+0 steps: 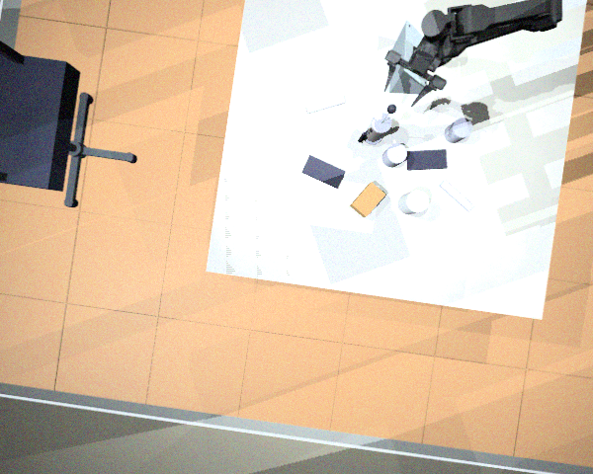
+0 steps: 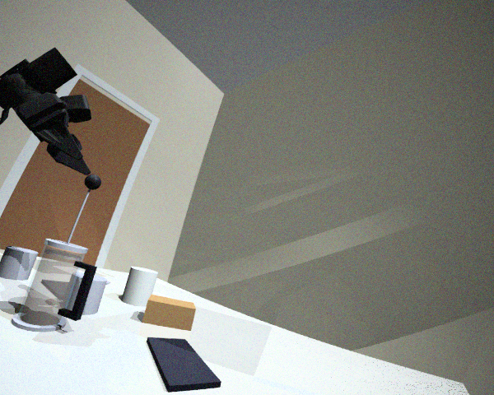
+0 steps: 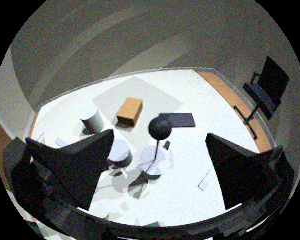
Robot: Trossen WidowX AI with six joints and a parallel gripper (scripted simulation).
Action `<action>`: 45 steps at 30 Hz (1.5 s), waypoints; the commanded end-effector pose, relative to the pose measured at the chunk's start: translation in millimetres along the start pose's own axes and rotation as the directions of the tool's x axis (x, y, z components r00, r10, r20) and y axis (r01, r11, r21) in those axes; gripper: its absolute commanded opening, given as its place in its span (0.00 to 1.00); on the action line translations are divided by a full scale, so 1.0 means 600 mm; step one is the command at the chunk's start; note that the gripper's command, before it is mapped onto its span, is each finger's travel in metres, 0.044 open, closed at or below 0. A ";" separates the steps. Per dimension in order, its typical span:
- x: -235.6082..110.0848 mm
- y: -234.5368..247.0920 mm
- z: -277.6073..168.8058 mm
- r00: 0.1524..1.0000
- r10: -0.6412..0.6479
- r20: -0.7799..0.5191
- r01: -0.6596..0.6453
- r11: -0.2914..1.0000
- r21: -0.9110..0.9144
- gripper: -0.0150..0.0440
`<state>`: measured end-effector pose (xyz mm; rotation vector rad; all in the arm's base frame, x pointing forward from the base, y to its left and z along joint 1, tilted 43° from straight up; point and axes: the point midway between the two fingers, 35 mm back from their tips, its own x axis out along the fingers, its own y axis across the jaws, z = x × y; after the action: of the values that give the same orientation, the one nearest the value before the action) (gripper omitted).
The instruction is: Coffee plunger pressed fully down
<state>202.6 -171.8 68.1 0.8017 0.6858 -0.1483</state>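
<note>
The coffee press (image 1: 381, 129) (image 2: 47, 289) (image 3: 152, 162) stands upright on the table, a clear cylinder with a pale lid and base. Its black handle (image 2: 85, 290) shows in the exterior view. The thin plunger rod (image 2: 79, 216) stands far out of the lid, topped by a round black knob (image 1: 391, 109) (image 2: 92, 182) (image 3: 160, 128). My gripper (image 1: 399, 98) (image 2: 88, 172) (image 3: 161, 136) is open and empty, slanting down toward the knob. In the wrist view the knob appears centred between the spread fingers; in the exterior view it lies just beyond the fingertips. Whether they touch is unclear.
A lavender mug (image 1: 394, 154) (image 2: 95, 295) (image 3: 120, 152) stands close beside the press. A grey cup (image 1: 459, 130) (image 2: 16, 262), a white cylinder (image 1: 415, 201) (image 2: 140, 285) (image 3: 91, 119), an orange box (image 1: 368, 198) (image 2: 169, 313) (image 3: 130, 111) and a dark slab (image 1: 323, 171) (image 2: 182, 363) are around it.
</note>
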 end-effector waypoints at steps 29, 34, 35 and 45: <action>0.061 0.001 -0.005 1.000 -0.001 -0.003 0.001 1.000 0.003 0.64; 0.061 0.001 -0.005 1.000 -0.001 -0.003 0.001 1.000 0.003 0.45; 0.061 0.001 -0.005 1.000 -0.001 -0.003 0.001 1.000 0.003 0.45; 0.062 0.000 -0.006 1.000 -0.001 -0.003 0.001 1.000 0.003 0.45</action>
<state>229.7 -164.8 44.5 0.8032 0.6881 -0.1479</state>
